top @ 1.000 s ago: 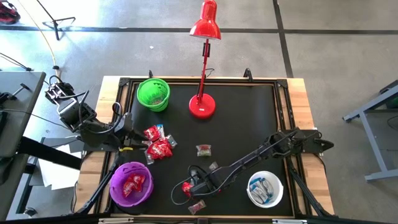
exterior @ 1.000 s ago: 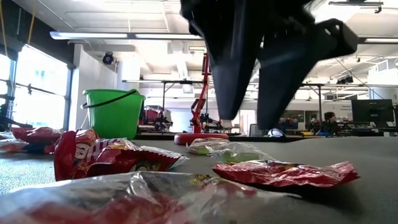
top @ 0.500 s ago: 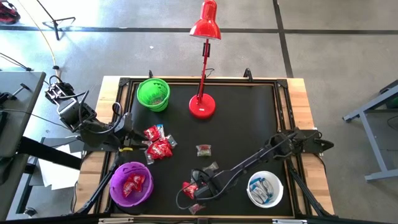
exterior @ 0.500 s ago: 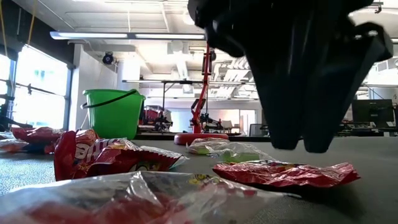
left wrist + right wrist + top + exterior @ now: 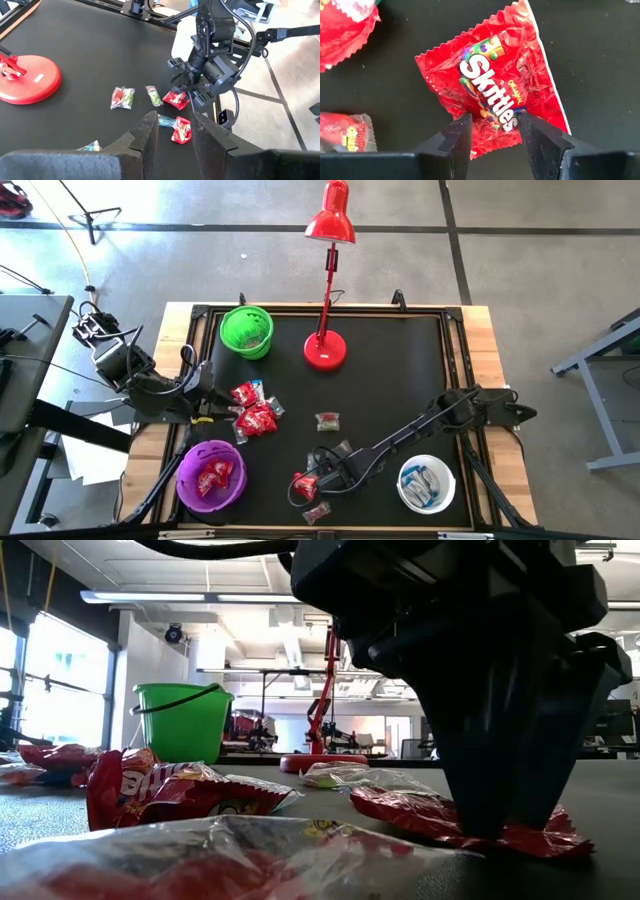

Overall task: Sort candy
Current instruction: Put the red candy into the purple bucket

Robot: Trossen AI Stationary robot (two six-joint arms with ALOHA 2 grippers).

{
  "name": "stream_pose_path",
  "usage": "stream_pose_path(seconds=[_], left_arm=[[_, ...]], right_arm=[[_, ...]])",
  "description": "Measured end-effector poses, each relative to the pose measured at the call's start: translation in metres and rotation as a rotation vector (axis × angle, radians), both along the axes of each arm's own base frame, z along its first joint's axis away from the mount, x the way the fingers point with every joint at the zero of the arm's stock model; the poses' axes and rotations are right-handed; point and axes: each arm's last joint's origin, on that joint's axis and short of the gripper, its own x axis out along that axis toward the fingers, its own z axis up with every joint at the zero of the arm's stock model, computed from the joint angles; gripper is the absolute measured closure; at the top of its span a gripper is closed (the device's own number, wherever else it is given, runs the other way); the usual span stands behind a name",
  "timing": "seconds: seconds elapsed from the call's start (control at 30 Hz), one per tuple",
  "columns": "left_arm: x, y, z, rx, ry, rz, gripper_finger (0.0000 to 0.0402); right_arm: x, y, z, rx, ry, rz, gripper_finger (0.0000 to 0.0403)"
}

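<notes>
A red Skittles packet (image 5: 490, 90), one piece of the candy, lies flat on the black mat near the table's front edge (image 5: 301, 482). My right gripper (image 5: 492, 122) points straight down over it, open, a finger on each side of the printed name. More candy lies loose: a red heap (image 5: 255, 416), a greenish piece (image 5: 327, 421) and a piece at the front edge (image 5: 317, 511). My left gripper (image 5: 175, 131) hangs open and bare above the table's left side (image 5: 215, 406). My right gripper comes from above, pointing down, and its open fingertips (image 5: 478, 828) rest on the top face of the red packet (image 5: 485, 112), toward one jagged end. The fingers stand apart with the wrapper's middle between them. The packet lies flat on the mat.
A green bowl (image 5: 246, 331) stands far left, a purple bowl (image 5: 211, 476) with red candy near left, a white bowl (image 5: 426, 484) with blue-and-white candy near right. A red desk lamp (image 5: 326, 350) stands at the back. Another clear-wrapped piece (image 5: 343, 447) lies just behind my right gripper.
My right gripper has come down from a little above the mat until its fingertips meet the red packet. The packet has stayed where it lay.
</notes>
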Motion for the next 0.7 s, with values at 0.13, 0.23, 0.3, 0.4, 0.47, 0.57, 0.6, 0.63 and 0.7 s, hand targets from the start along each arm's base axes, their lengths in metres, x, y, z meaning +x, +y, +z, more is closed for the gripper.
stream_pose_path(seconds=[0.13,0.23,0.3,0.4,0.47,0.57,0.6,0.63,0.7], left_arm=[[0.0,0.0,0.0,0.0,0.0,0.0,0.0298],[0.0,0.0,0.0,0.002,0.0,-0.001,0.0298],[0.0,0.0,0.0,0.004,-0.002,0.002,0.0298],[0.0,0.0,0.0,0.006,-0.003,0.005,0.0298],[0.0,0.0,0.0,0.005,-0.003,0.005,0.0298],[0.0,0.0,0.0,0.005,-0.003,0.005,0.0298],[0.0,0.0,0.0,0.005,-0.003,0.005,0.0298],[0.0,0.0,0.0,0.005,-0.003,0.005,0.0298],[0.0,0.0,0.0,0.005,-0.003,0.005,0.0298]], right_arm=[[0.001,-0.004,-0.002,0.002,0.01,-0.04,0.0243],[0.002,-0.007,-0.003,0.006,0.018,-0.051,0.0258],[0.002,-0.01,-0.003,0.009,0.029,-0.07,0.0278],[0.002,-0.012,-0.003,0.004,0.039,-0.089,0.0317],[0.002,-0.013,-0.003,0.003,0.041,-0.09,0.0345],[0.003,-0.013,-0.003,0.003,0.037,-0.09,0.038],[0.003,-0.013,-0.003,0.003,0.035,-0.09,0.0389],[0.003,-0.012,-0.003,0.001,0.033,-0.09,0.0394],[0.003,-0.012,-0.003,-0.003,0.031,-0.091,0.0396]])
